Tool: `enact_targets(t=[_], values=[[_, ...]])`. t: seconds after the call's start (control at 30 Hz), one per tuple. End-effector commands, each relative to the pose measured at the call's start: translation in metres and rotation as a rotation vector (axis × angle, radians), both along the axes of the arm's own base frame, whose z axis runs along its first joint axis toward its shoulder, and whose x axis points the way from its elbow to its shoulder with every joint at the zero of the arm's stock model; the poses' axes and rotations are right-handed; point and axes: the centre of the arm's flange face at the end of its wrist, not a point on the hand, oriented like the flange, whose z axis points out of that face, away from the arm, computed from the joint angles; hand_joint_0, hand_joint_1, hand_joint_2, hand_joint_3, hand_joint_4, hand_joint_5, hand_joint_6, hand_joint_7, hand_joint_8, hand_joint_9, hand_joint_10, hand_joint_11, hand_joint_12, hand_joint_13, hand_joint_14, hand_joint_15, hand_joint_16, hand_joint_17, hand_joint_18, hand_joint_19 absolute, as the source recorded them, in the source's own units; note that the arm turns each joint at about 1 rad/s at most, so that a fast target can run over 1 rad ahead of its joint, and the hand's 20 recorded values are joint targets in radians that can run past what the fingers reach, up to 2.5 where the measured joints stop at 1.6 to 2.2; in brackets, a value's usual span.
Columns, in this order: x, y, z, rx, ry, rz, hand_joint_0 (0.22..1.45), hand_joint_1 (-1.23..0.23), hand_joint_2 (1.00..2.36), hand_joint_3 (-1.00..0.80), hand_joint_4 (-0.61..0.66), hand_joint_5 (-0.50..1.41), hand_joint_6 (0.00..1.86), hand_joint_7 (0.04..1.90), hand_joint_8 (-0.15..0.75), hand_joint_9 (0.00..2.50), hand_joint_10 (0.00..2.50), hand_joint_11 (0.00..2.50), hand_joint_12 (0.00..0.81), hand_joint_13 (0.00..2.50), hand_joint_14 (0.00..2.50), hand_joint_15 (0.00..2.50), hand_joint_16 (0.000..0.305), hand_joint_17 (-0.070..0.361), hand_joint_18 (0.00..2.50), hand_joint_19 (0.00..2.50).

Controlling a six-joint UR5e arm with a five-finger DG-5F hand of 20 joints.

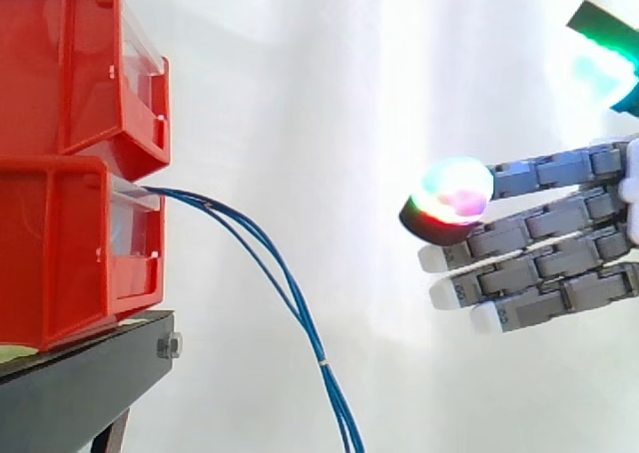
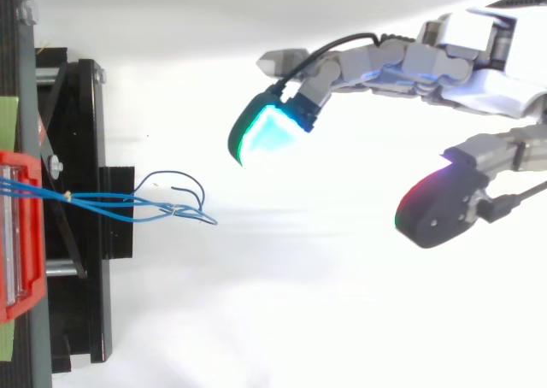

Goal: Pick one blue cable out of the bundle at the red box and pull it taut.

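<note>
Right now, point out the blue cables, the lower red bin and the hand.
blue cables [image 1: 319,353]: side view, the hanging strands.
lower red bin [image 1: 50,253]: side view, its side wall.
hand [image 1: 559,221]: side view, a finger.

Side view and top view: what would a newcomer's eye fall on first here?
First the robot hand at the right, open, its fingertip pads glowing green and pink, apart from the cables. Next the stacked red bins at the left on a black stand, with thin blue cables leaving the lower bin and drooping downward.
</note>
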Motion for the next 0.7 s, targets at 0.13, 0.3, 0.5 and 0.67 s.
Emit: enact_targets(t=[0.13, 0.3, 0.5, 0.67], values=[[0.015, -0.001, -0.023, 0.006, -0.011, -0.003, 0.47, -0.52, 1.00, -0.50, 0.28, -0.23, 0.50, 0.72, 0.298, 0.13, 0.00, 0.02, 0.388, 0.00, 0.01, 0.16, 0.064, 0.143, 0.00, 0.23], [0.021, 0.001, -0.025, 0.006, -0.014, -0.002, 0.47, -0.52, 1.00, -0.50, 0.28, -0.23, 0.50, 0.72, 0.299, 0.14, 0.00, 0.03, 0.387, 0.00, 0.00, 0.14, 0.064, 0.143, 0.00, 0.24], [0.037, 0.004, -0.040, 0.004, -0.032, 0.001, 0.48, -0.52, 1.00, -0.50, 0.28, -0.23, 0.50, 0.72, 0.299, 0.14, 0.00, 0.03, 0.388, 0.00, 0.01, 0.15, 0.064, 0.143, 0.00, 0.24], [0.041, 0.004, -0.057, 0.008, -0.023, -0.003, 0.48, -0.52, 1.00, -0.50, 0.28, -0.23, 0.50, 0.72, 0.299, 0.14, 0.00, 0.03, 0.387, 0.00, 0.01, 0.15, 0.063, 0.143, 0.00, 0.25]])
